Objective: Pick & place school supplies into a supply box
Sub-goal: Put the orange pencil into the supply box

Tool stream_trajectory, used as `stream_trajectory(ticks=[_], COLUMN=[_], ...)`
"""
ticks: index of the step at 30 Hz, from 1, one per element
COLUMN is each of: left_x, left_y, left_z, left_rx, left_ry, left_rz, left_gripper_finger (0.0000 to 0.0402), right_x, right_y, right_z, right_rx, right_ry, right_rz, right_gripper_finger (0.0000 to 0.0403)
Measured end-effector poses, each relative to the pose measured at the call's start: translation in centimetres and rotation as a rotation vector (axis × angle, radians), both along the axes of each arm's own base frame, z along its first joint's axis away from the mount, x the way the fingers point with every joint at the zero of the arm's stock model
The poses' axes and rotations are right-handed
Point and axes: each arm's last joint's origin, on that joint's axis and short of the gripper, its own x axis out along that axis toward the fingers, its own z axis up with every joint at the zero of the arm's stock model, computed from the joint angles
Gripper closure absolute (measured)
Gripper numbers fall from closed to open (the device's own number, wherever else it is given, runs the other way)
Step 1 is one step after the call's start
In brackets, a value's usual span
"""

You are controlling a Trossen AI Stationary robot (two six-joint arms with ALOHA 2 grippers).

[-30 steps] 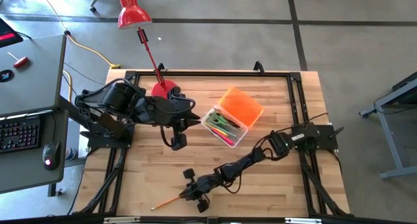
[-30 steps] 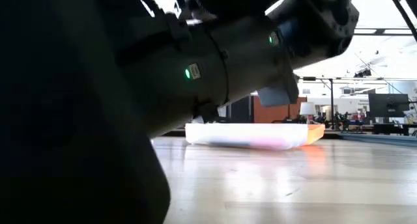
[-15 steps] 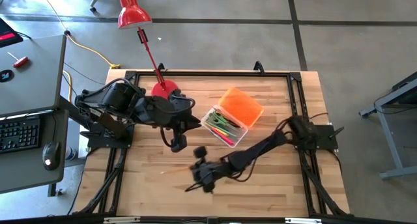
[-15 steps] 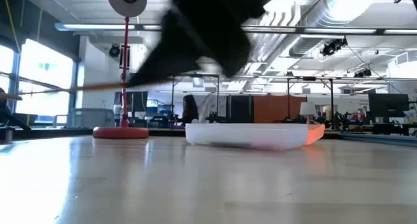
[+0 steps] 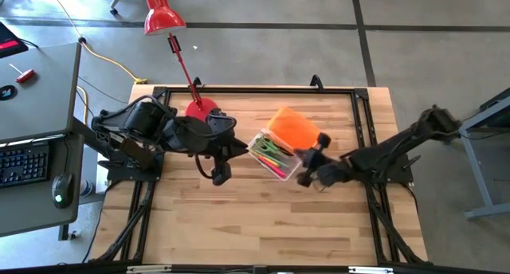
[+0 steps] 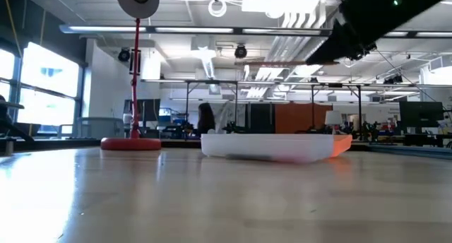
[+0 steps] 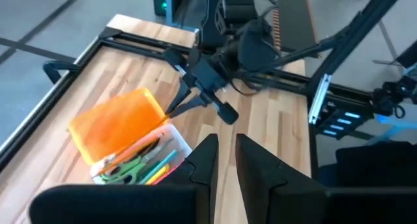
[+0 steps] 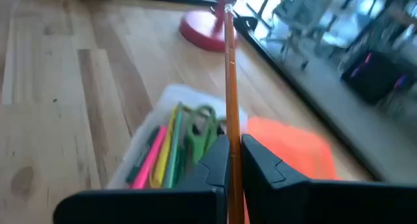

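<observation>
Right gripper (image 5: pixel 307 164): raised above the surface, just at the 4 o'clock side of the supply box in the high view; its jaws are pressed on an orange pencil (image 8: pixel 230 87), which runs straight forward from between the fingers (image 8: pixel 215 162) in the right wrist view, over the open box.
Orange pencil: held in the air, not touching the surface; in the low view it shows as a thin, nearly level line (image 6: pixel 282 62) above the box.
Supply box (image 5: pixel 275 154): clear plastic box near the middle of the wooden surface (image 5: pixel 263 218), open; its orange lid (image 5: pixel 293 129) lies at its 1 o'clock side, touching it.
Box contents: green-handled scissors (image 8: pixel 199 129), a yellow pencil (image 8: pixel 171 146), and pink and green pens (image 8: pixel 148 155) lie lengthwise inside.
Left gripper (image 5: pixel 219 172): at the 9 o'clock side of the box, near it but apart; in the left wrist view its fingers (image 7: pixel 207 160) stand only a narrow gap apart, with nothing between them.
Red desk lamp: its round base (image 5: pixel 201 108) stands at 11 o'clock from the box, and its shade (image 5: pixel 162 17) reaches beyond the far edge of the surface.
Low view: the box (image 6: pixel 272 145) stands on the surface, the lamp base (image 6: pixel 131 143) at its 9 o'clock side.
</observation>
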Motion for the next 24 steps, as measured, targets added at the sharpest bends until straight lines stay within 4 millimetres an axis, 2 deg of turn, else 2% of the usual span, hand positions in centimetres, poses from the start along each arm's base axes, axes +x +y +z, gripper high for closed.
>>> stream_trajectory(ticks=[3,7,12,19,22,24], left_x=[0.1,0.2,0.2,0.2,0.2,0.2], left_y=[0.1,0.1,0.2,0.2,0.2,0.2], left_z=[0.2,0.4,0.5,0.5,0.5,0.5], left_rx=[0.013,0.027,0.041,0.041,0.041,0.047], left_ry=[-0.022,-0.055,-0.065,-0.065,-0.065,-0.063], left_rz=[0.028,0.062,0.088,0.088,0.088,0.085], left_gripper_finger=[0.0318,0.0318,0.0318,0.0318,0.0318,0.0318], right_x=[-2.1,-2.3,-0.7,2.6,3.4,4.0], right_y=[-1.6,-2.7,-2.9,-3.1,-3.5,-3.7], right_z=[-0.8,-2.3,-3.8,-6.5,-7.7,-7.7], right_rx=[0.152,0.274,0.371,0.316,0.328,0.329], right_ry=[-0.075,-0.112,-0.044,0.116,0.179,0.171], right_rz=[0.004,0.049,0.093,0.053,0.002,-0.01], right_gripper_finger=[0.0393,0.0398,0.0399,0.0399,0.0398,0.0395])
